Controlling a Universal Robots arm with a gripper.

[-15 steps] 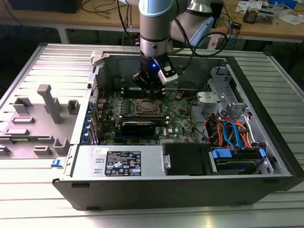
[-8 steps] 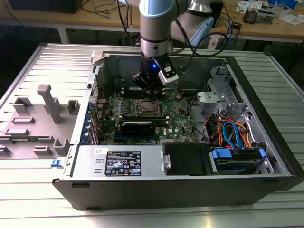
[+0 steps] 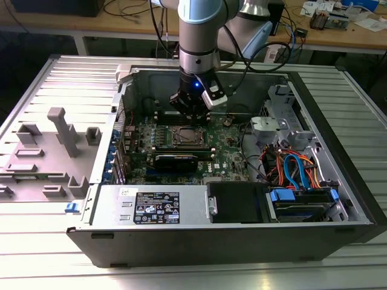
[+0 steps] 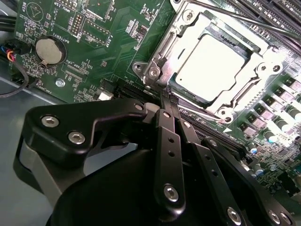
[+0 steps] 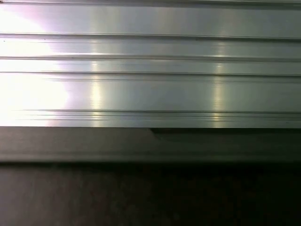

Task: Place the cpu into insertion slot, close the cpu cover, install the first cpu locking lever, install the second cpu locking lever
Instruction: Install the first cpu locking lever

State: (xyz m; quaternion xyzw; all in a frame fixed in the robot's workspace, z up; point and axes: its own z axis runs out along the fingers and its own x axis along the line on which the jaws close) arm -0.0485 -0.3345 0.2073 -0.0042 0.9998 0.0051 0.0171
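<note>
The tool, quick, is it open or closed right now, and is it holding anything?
Tool: closed, fingers together and holding nothing, tips at the edge of the cpu cover.

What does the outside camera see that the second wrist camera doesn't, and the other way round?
Exterior view: the whole open computer case, the robot arm reaching into it, blue cables and the grey table.
Second wrist view: close-up details such as the round coin battery.
Both: the green motherboard, the shiny cpu framed by the cpu cover, and the black pincer by the cover's edge.
</note>
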